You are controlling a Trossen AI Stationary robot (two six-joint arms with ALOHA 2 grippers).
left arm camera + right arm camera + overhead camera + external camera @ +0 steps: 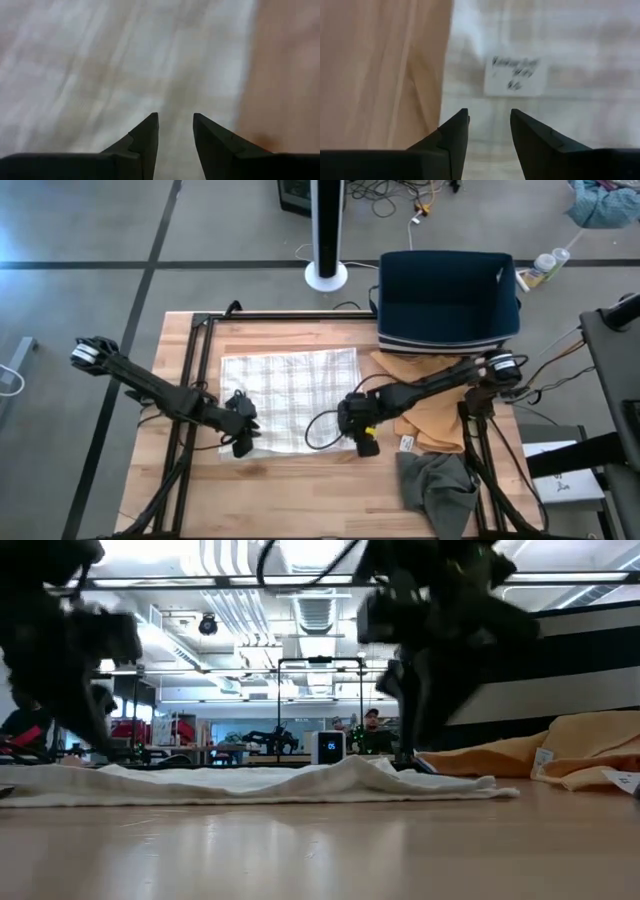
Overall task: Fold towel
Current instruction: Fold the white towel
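High view. A white checked towel (290, 398) lay spread flat on the wooden table (300, 480), toward its middle. The left gripper (243, 442) stood over the towel's near left corner, and the right gripper (366, 442) over its near right corner. Beside the towel on the right lay a tan cloth (432, 420), with a grey cloth (440, 488) nearer the table's front edge. A dark blue bin (447, 298) stood at the far edge.

Low view. The towel (260, 783) lay low across the table (320, 850), with 1 small ridge near its middle. The tan cloth (560, 755) sat to the right. Both arms came down as dark shapes above the towel's ends.

Left wrist view. The 2 dark fingers (145, 142) stood parted with a clear gap, clasping nothing, over the towel (100, 65) close to its edge; bare table (285, 75) showed beside it.

Right wrist view. The fingers (455, 137) were likewise parted and empty, above the towel (560, 125), on which a white label (516, 76) lay. Bare table lay just beside the towel's edge.
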